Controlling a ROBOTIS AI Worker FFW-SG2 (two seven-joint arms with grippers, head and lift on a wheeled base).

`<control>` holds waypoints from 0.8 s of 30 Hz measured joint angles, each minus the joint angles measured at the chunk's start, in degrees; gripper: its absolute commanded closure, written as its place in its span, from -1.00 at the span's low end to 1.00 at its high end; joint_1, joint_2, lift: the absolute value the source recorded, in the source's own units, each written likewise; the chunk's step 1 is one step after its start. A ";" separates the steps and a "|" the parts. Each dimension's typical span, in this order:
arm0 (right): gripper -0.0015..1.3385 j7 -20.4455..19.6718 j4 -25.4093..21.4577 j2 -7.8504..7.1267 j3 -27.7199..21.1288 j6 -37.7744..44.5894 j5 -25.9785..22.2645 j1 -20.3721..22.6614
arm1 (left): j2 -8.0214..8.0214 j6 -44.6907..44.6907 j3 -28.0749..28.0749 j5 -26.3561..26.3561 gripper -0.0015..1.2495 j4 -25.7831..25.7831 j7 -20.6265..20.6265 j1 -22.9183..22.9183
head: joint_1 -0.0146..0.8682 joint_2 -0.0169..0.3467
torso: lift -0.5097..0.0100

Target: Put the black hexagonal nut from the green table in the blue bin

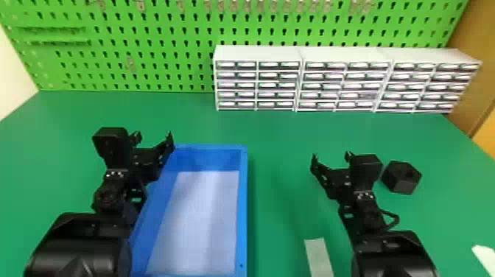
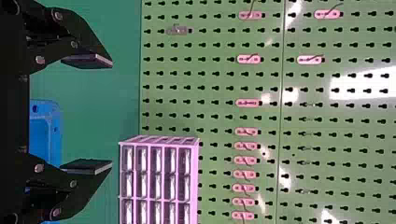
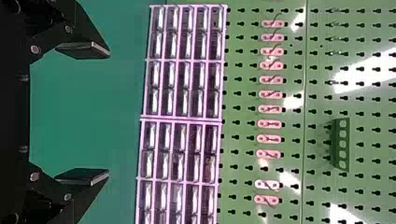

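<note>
So our nut (image 1: 401, 177) is sitting well off to the right of the bin (image 1: 242, 210), on the table (image 1: 280, 129). We've got the left gripper (image 1: 153, 137) right around the bin's far left corner, fingers spread wide. Our right gripper (image 1: 331, 157) is between bin and nut, wide open too. Drawers (image 1: 257, 53) are beyond the bin, mostly to its right.
</note>
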 measured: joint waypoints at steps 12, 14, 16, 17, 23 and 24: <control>-0.44 -0.01 0.00 0.00 0.06 0.00 0.00 -0.01 | 0.00 0.00 0.00 0.09 -0.22 0.00 0.00 0.00 | 0.59 -0.63 | 0.59; -0.44 -0.01 0.00 0.00 0.08 0.00 0.00 -0.01 | 0.00 0.00 0.00 0.16 -0.22 0.00 0.00 0.00 | 0.59 -0.63 | 0.59; -0.44 -0.01 0.00 0.00 0.09 0.00 0.00 -0.01 | 0.00 0.00 0.00 0.23 -0.22 0.00 0.00 0.00 | 0.59 -0.63 | 0.59; -0.44 -0.01 0.00 0.00 0.09 0.00 0.00 -0.01 | 0.00 0.00 0.00 0.25 -0.22 0.00 0.00 0.00 | 0.59 -0.63 | 0.59; -0.44 -0.01 0.00 0.00 0.09 0.00 0.01 -0.01 | 0.00 -0.02 -0.02 0.35 -0.22 0.00 0.00 -0.05 | 0.59 -0.63 | 0.59; -0.44 -0.01 0.00 0.00 0.09 0.00 0.01 -0.01 | 0.00 -0.02 -0.02 0.35 -0.22 0.00 0.00 -0.07 | 0.59 -0.63 | 0.59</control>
